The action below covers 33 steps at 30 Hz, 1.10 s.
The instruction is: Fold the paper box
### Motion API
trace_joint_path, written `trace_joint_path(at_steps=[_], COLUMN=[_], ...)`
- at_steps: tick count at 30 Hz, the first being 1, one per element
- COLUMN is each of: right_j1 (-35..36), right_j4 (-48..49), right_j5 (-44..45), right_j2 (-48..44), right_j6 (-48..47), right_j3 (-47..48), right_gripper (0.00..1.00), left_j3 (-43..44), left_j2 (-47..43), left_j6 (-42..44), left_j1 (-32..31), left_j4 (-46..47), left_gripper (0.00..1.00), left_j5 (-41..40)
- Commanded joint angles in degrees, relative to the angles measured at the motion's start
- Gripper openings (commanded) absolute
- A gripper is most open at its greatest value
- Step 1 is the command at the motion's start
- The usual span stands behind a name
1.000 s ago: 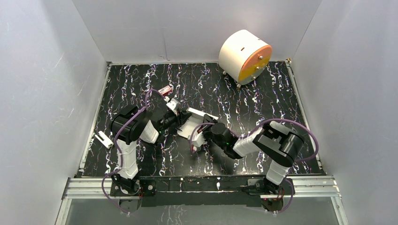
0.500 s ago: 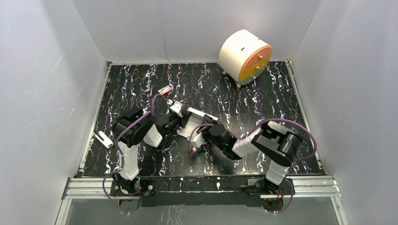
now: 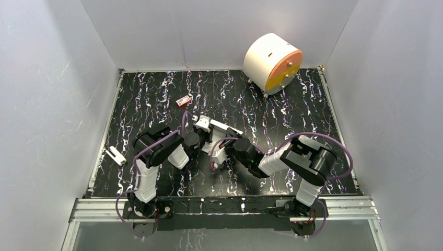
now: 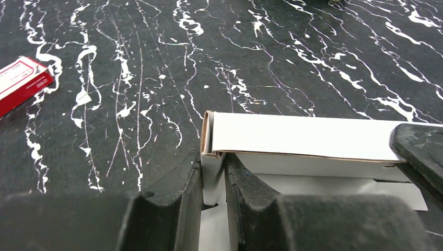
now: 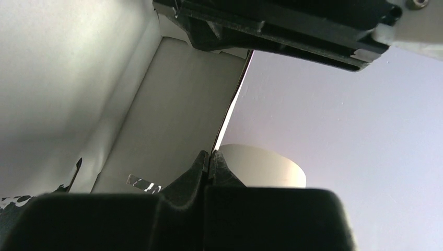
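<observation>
The paper box, white cardboard and partly folded, stands at the table's middle between both arms. In the left wrist view my left gripper is shut on a doubled white flap at the left end of the box, whose long folded wall runs off to the right. From above, the left gripper sits at the box's far left corner. My right gripper holds the far side. Seen from the right wrist, the right gripper is shut on the thin edge of an upright box wall.
A small red item lies behind the box, also at the left edge of the left wrist view as the red item. The big white cylinder with an orange face stands at the back right. A small white piece lies near the left wall.
My left arm has turned at the wrist, keeping its gripper against the box's far left corner, with the jaws narrowing onto the flap. The right arm has hardly moved.
</observation>
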Motion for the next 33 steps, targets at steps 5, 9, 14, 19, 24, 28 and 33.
trace_joint_path(at_steps=[5,9,14,19,24,28,33], right_j1=[1.4,1.1,0.3,-0.9,-1.4,-1.4,-1.4], right_j4=[-7.7,-7.7,-8.0,-8.5,-9.9,-9.1,-3.9], right_j5=[-5.1,-6.0,-6.7,-9.1,-10.9,-11.2,-10.8], right_j2=[-1.3,-2.1,-3.1,-4.6,-4.8,-3.0,0.3], right_j6=[2.6,3.6,5.2,8.3,10.1,10.1,7.4], right_j3=[-1.3,-0.9,-0.5,-0.3,0.7,0.7,0.1], right_gripper=[0.00,0.00,0.00,0.00,0.00,0.00,0.00], left_j3=[1.2,1.4,1.4,1.6,2.5,3.4,2.7], left_j2=[-1.2,-1.4,-1.8,-2.6,-2.7,-3.1,-2.2], left_j6=[-1.8,-1.2,0.6,2.6,-1.7,-5.6,-10.3], left_j1=[0.7,0.6,0.0,-0.1,0.0,0.0,0.0], left_j4=[13.3,13.3,13.1,11.8,7.0,2.0,0.5], left_gripper=[0.02,0.00,0.00,0.00,0.00,0.00,0.00], left_j5=[-23.4,-27.3,-32.0,-36.2,-39.9,-41.2,-31.6])
